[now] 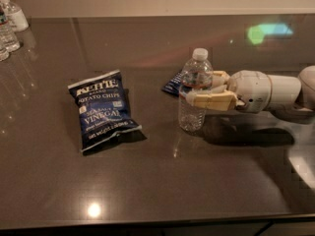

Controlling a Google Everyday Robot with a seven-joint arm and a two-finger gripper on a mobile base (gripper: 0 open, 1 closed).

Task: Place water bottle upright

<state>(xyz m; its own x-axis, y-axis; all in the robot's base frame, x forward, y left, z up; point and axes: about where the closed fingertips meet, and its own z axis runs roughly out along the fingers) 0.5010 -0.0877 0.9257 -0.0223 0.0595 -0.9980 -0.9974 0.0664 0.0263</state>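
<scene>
The water bottle (pixel 195 90), clear ribbed plastic with a white cap and a white label band, stands upright on the dark table (pixel 157 181) right of centre. My gripper (pixel 197 90) reaches in from the right on a white arm (pixel 268 90). Its tan fingers (pixel 211 101) sit on both sides of the bottle at label height and are opening. The bottle's base rests on the tabletop.
A blue chip bag (pixel 103 109) lies flat left of the bottle. A small dark blue packet (pixel 173 83) lies just behind the bottle. Small clear bottles (pixel 10 23), one with a white pump top, cluster at the far left corner. The table's front edge runs along the bottom.
</scene>
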